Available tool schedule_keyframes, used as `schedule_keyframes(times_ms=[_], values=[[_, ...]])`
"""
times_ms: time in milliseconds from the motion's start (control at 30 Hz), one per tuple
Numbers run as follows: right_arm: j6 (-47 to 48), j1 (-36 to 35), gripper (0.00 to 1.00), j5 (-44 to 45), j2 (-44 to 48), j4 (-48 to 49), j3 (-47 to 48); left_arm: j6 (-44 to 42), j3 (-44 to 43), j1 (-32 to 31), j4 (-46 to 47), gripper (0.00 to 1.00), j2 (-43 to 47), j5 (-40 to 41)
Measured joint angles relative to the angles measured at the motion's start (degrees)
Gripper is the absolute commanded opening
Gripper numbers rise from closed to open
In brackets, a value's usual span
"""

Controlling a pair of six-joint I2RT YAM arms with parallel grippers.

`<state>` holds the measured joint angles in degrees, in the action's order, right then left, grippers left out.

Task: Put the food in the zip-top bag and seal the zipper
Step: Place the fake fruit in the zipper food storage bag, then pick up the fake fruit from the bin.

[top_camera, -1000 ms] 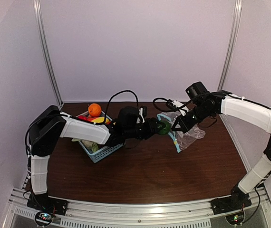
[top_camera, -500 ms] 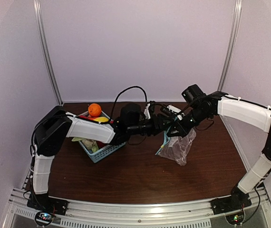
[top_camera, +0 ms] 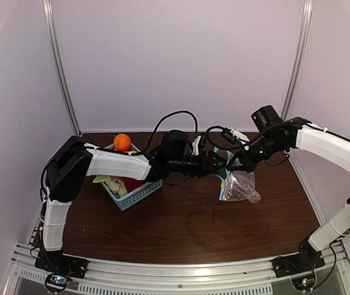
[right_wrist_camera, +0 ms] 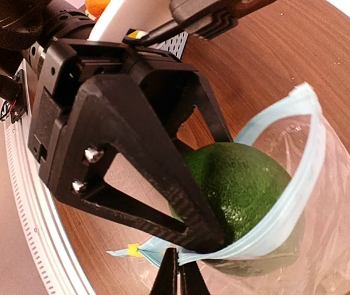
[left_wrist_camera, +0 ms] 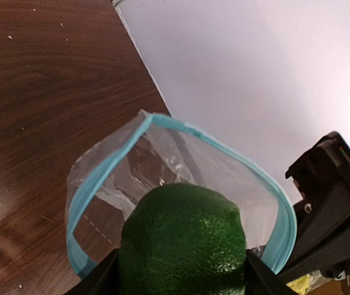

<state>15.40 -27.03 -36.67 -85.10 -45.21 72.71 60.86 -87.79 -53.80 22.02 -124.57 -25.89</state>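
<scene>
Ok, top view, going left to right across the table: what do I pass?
First the blue basket → the left gripper holding a green fruit → the zip-top bag, its edge pinched by the right gripper.

A dark green round fruit [left_wrist_camera: 181, 239] is sitting at lower centre of the left wrist view, at the mouth of the crinkly clear zip-top bag [left_wrist_camera: 163, 157]. The bag's light-blue zipper [left_wrist_camera: 92, 184] is gaping wide. An orange [top_camera: 122, 142] is resting centre-left in the top view.
</scene>
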Motion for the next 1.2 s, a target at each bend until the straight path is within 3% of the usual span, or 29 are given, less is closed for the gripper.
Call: schedule_keyframes(times_ms=[100,233,300,467,633,833,967,1200], values=[[0.68,0.61,0.00,0.02,1.22,0.15,-0.24,-2.80,-0.61,0.02,-3.80,0.81,1.68,0.39],[1.11,0.66,0.00,-0.09,2.08,1.05,-1.11,-6.69,-1.97,0.13,-7.89,0.84,4.87,1.70],[1.18,0.68,0.00,-0.37,2.08,1.33,-1.49,-7.89,-2.03,0.07,-8.55,0.97,6.51,2.12],[1.18,0.74,0.00,-1.05,2.08,1.95,-1.64,-8.92,-0.90,0.07,-8.31,0.96,9.68,2.97],[0.96,1.18,0.00,-1.60,2.05,2.80,-1.77,-11.15,4.57,-0.07,-10.45,0.83,17.29,7.67],[0.63,1.42,0.00,-1.75,2.03,4.04,-1.86,-11.47,6.91,-1.18,-13.22,0.80,23.28,14.56],[0.94,1.44,0.00,-0.28,1.03,3.45,-1.29,-12.61,7.56,-1.55,-17.92,0.84,22.53,18.47],[4.90,2.10,0.00,7.10,0.24,0.68,4.52,-22.05,8.83,2.62,-35.45,0.98,26.40,25.94]])
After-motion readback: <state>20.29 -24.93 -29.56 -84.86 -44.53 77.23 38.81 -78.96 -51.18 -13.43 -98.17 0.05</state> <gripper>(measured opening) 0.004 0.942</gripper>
